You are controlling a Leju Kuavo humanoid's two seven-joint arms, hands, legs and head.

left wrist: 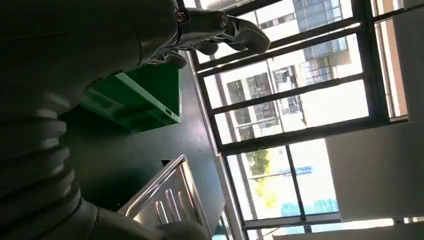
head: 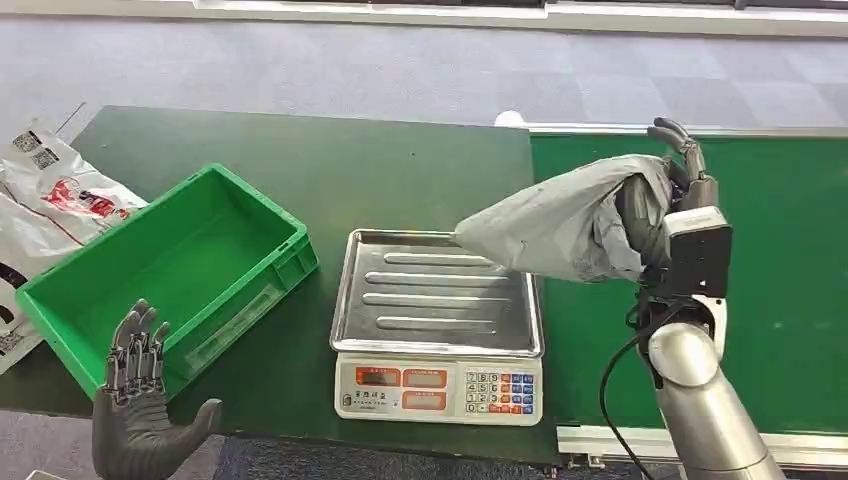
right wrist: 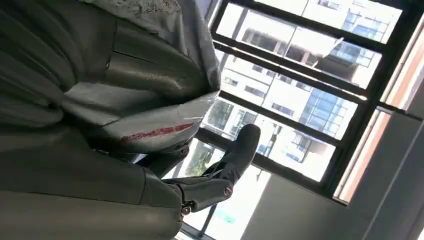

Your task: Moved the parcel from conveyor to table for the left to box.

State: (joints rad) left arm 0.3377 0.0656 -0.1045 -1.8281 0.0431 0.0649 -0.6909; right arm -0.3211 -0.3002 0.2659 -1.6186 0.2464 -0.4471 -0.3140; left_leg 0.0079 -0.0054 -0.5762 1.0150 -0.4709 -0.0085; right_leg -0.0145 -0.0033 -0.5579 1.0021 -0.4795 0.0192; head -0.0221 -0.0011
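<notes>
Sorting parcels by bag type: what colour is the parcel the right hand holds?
Plain grey; the parcel held by the right hand shows best in the head view.

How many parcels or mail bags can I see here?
3, perhaps more. A grey parcel is held by the right robot hand above the scale tray. Two white printed bags overlap at the table's left edge; others may be hidden beyond the frame.

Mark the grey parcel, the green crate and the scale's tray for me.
grey parcel (head: 560, 225), head view, middle of the bag.
green crate (head: 190, 262), head view, bare floor inside.
scale's tray (head: 435, 295), head view, ribbed steel surface.
</notes>
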